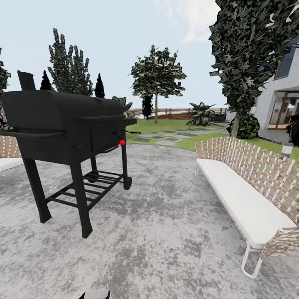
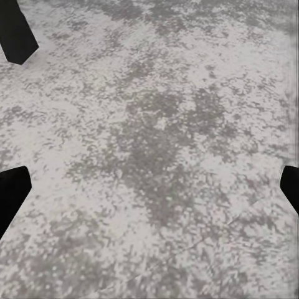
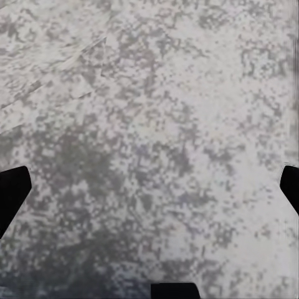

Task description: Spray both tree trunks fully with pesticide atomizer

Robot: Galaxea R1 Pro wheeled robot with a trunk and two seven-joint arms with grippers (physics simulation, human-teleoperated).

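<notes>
From the head view, a black barrel grill (image 1: 68,124) on four legs is standing on the mottled grey paving (image 1: 166,224) at about 10 o'clock, with a small red knob (image 1: 122,143) showing on its far end and a slatted rack (image 1: 89,187) sitting empty between its legs. At 3 to 4 o'clock a woven-back bench (image 1: 249,182) with a white cushion is running along the paving's edge. Between grill and bench the paving is lying open toward the lawn (image 1: 166,124), where stepping stones (image 1: 166,137) are leading away at 12 o'clock. Beyond them a tree (image 1: 158,74) with a thin straight trunk (image 1: 156,109) and a broad leafy crown is standing on the grass before the brown fence (image 1: 174,112). A dark narrow tree (image 1: 249,54) is rising at 2 o'clock beside a white house (image 1: 278,95).

In the left wrist view, the left tool (image 2: 149,190) is hanging over grey paving, its dark fingertips (image 2: 11,193) spread wide apart with nothing between them.

In the right wrist view, the right tool (image 3: 149,193) is likewise spread wide over paving, fingertips (image 3: 12,193) far apart and holding nothing
</notes>
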